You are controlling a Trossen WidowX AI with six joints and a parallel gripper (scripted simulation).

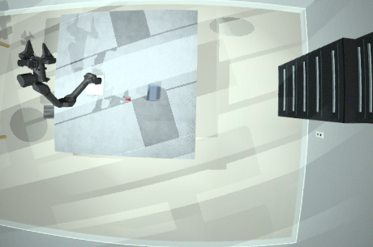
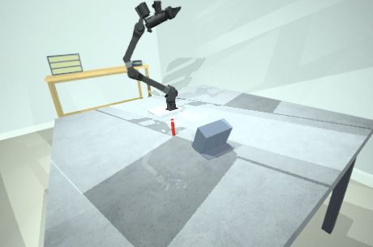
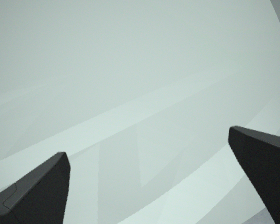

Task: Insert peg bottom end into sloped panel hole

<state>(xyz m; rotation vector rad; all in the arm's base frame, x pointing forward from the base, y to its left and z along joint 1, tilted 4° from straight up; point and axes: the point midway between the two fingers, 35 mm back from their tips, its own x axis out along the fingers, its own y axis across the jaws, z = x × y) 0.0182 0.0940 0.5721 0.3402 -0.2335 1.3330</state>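
- Red and thin, the peg stands upright on the grey counter, just left of centre in the exterior view; from the top it is only a small red mark near mid-frame.
- The sloped panel sits just right of the peg in that view, apart from it. I cannot make out the hole in its face from either camera.
- My claw is up near the top of the exterior frame, well above and away from the peg, fingers spread wide with nothing between them.
- The wrist view shows only the two dark fingers against pale wall, so I get no help from it yet.
- To do the reach well, I judge I should swing the wrist down to point at the counter, then bring the peg between the fingertips in the wrist view.
- I'd descend straight and grip the upper part of the shaft, leaving the bottom end free for insertion.
- A sideways brush could topple so slim a peg.
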